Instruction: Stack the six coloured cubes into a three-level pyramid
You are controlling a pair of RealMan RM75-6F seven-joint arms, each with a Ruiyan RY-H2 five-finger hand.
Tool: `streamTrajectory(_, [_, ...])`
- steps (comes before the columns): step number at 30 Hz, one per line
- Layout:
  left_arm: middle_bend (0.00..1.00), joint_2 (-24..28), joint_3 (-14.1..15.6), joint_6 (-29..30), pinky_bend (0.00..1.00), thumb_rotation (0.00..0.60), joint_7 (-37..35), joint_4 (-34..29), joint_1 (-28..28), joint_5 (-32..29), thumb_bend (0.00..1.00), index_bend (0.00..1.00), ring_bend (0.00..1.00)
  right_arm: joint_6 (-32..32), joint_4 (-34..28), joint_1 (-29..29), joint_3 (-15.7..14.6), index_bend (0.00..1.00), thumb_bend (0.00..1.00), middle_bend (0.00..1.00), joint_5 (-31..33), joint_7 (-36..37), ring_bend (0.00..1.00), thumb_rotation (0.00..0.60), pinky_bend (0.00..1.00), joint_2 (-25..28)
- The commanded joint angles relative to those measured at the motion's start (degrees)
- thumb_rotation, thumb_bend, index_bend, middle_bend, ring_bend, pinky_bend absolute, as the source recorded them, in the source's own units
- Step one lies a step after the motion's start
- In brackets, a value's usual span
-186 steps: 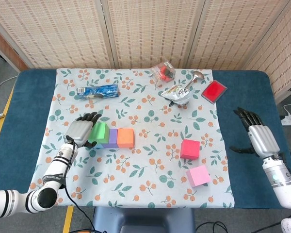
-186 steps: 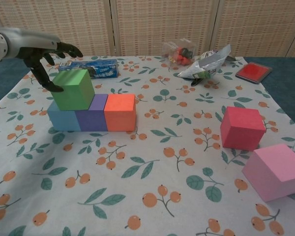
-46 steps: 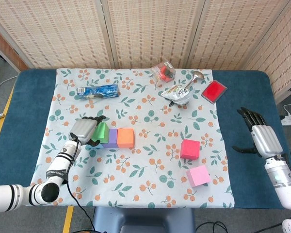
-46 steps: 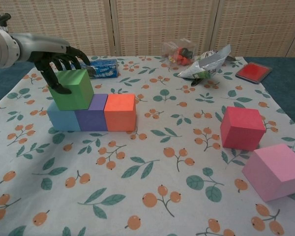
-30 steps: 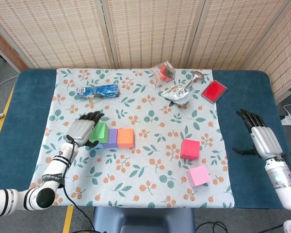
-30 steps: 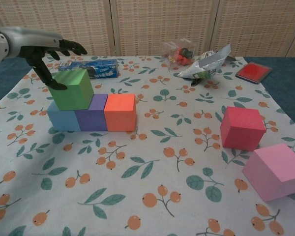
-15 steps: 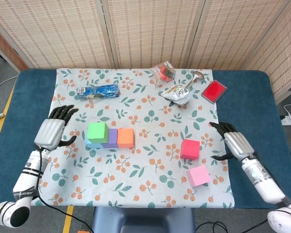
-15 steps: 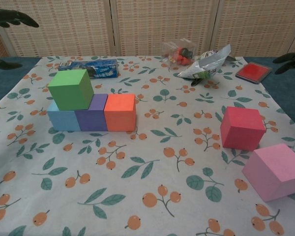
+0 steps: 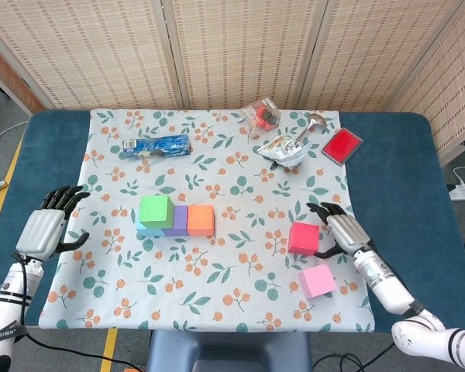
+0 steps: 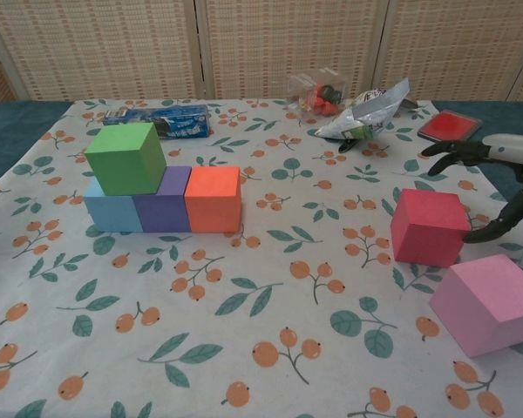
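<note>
Your desk [image 9: 399, 159] wears blue under a floral cloth [image 9: 217, 271]; on the cloth sit your blue [image 10: 112, 213], purple [image 10: 164, 209] and orange [image 10: 213, 198] cubes touching in a row, red cube [image 9: 303, 237] and pink cube [image 9: 317, 280] apart

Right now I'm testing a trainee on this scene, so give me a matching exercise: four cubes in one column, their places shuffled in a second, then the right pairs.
Things:
1. green cube
2. orange cube
3. red cube
4. pink cube

Places:
A. right end of the bottom row
B. nearest the table's front edge
C. beside the open right hand
D. on top of the row, at its left end

Pairs: 1-D, 2-A, 3-C, 4-B
</note>
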Motion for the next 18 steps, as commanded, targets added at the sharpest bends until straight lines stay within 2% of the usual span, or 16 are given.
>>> streamTrajectory(1, [0.09, -0.09, -0.08, -0.03, 0.07, 0.600, -1.21, 0.75, 1.03, 1.00, 0.29, 0.17, 0.00, 0.11, -0.01, 0.17, 0.02, 0.06, 0.00, 0.15, 0.47, -0.75, 0.00, 0.600, 0.00, -0.38])
streamTrajectory(8, [0.09, -0.76, -0.21, -0.45, 0.07, 0.600, -2.39, 2.03, 2.83, 3.02, 0.29, 0.17, 0.00, -0.42, 0.03, 0.66, -0.08, 0.10, 0.00, 0.18, 2.31, -2.43, 0.00, 0.600, 0.02, -1.41])
streamTrajectory(14, [0.09, -1.10, -0.68, -0.56, 0.07, 0.600, -2.41, 2.35, 3.87, 4.43, 0.30, 0.17, 0.00, -0.47, 0.51, 1.05, 0.17, 0.22, 0.00, 0.24, 4.46, -4.35, 0.03, 0.600, 0.06, -2.55])
streamTrajectory(18, [0.09, -1.21, -1.11, -0.74, 0.07, 0.600, -2.60, 2.36, 4.42, 4.91, 0.30, 0.17, 0.00, 0.10, 1.17, 1.24, 0.64, 0.31, 0.04, 0.30, 5.75, -5.32, 0.10, 0.600, 0.11, -3.71])
